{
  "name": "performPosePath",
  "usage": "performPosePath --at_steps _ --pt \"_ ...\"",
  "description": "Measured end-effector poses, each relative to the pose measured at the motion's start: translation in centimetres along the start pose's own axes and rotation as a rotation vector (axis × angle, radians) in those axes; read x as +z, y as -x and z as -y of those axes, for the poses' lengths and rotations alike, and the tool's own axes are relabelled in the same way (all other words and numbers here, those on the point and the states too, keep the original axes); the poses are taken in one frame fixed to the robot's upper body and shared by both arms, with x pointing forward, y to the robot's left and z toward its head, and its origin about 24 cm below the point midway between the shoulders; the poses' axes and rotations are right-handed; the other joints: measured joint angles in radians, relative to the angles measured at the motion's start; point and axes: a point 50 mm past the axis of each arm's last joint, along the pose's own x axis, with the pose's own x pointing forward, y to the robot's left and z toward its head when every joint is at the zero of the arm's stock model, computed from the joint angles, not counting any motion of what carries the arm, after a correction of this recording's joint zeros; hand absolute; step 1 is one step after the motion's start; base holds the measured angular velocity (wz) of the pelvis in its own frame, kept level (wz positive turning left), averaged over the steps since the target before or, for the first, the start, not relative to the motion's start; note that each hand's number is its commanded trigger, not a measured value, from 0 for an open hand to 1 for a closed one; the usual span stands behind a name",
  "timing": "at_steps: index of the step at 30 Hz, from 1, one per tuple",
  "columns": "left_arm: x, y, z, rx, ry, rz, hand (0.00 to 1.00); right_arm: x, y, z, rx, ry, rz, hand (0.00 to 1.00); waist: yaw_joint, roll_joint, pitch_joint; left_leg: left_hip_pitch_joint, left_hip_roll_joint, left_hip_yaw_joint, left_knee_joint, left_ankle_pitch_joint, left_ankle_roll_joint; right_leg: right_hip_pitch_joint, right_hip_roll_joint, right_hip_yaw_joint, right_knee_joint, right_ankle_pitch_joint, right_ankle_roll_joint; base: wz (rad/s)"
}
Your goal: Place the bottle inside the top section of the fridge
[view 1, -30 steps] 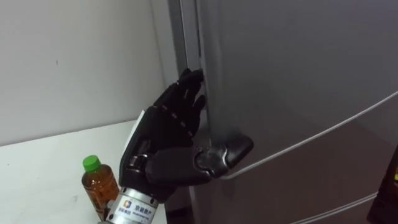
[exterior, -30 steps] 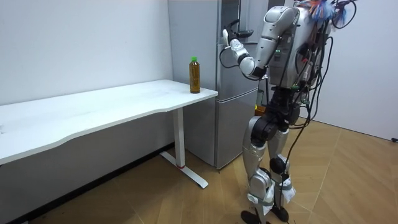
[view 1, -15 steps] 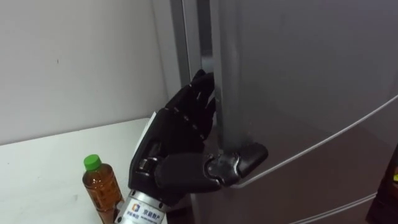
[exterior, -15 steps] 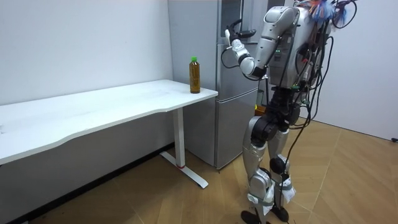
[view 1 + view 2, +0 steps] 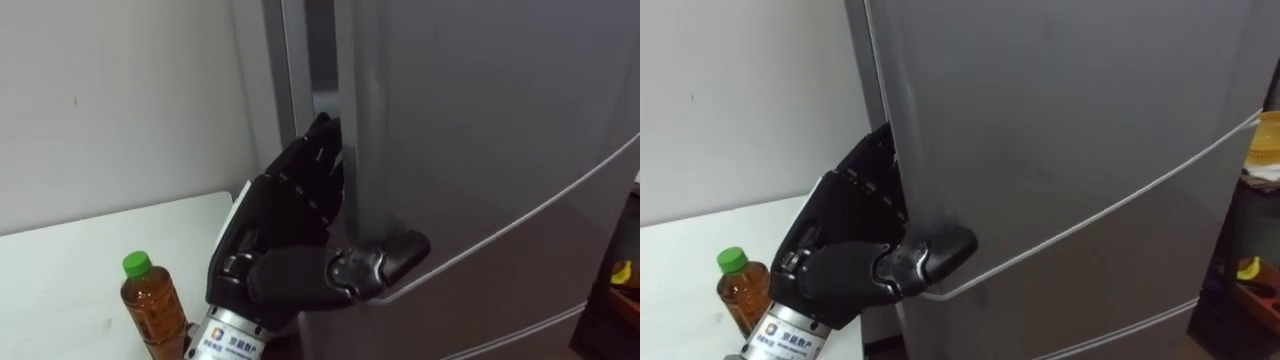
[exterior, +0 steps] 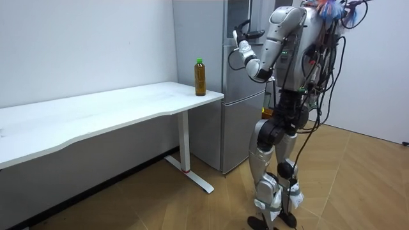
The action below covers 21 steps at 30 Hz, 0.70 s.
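Left robot hand [image 5: 282, 228] is on the left edge of the upper fridge door [image 5: 480, 120], centre of frame in the left eye view. Its fingers [image 5: 318, 160] reach into the narrow dark gap between door edge and fridge body, tips hidden behind the edge. The thumb [image 5: 385, 262] lies flat across the door front, just above the seam to the lower fridge door [image 5: 520, 300]. So the door edge is pinched between thumb and fingers, and the robot hand is clamped on it. The bottle [image 5: 150, 310] is not in the hand. It stands upright on the white desk [image 5: 70, 270] at lower left of the frame, just left of the wrist, with amber liquid and a green cap [image 5: 137, 264]. The room view has the bottle near the desk's right end, close to the fridge [image 6: 233, 128] and well apart from the robot hand. The robot stands upright on the wood floor [image 6: 358, 185] in front of the fridge, at centre right, with its left arm raised to the door at about shoulder height. A plain white wall [image 5: 120, 100] is behind the desk.
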Motion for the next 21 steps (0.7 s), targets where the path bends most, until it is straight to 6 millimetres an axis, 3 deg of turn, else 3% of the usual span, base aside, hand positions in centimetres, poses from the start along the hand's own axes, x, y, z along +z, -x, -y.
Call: performPosePath --at_steps 7,11,21 --pt "-0.43 -0.04 0.52 -0.021 0.025 -0.013 0.0 0.02 0.02 0.11 -0.005 -0.013 0.002 0.0 -0.005 -0.001 0.0009 0.002 0.0 0.004 -0.006 -0.004 0.012 -0.002 0.001 0.002 0.0 0.003 0.003 -0.01" --pt "-0.55 -0.03 0.63 -0.025 0.032 -0.018 0.0 0.06 0.0 0.11 -0.006 -0.015 -0.003 0.0 -0.006 0.002 0.0 0.011 0.002 0.028 -0.014 -0.005 0.015 -0.002 0.002 0.024 0.001 0.008 0.007 -0.12" --pt "-0.56 -0.03 0.64 -0.026 0.032 -0.019 0.0 0.46 -0.1 -0.02 -0.001 -0.016 0.001 0.0 -0.037 0.009 0.0049 0.013 0.003 0.056 -0.014 -0.015 0.03 -0.003 0.001 0.055 0.002 0.024 0.019 -0.05"
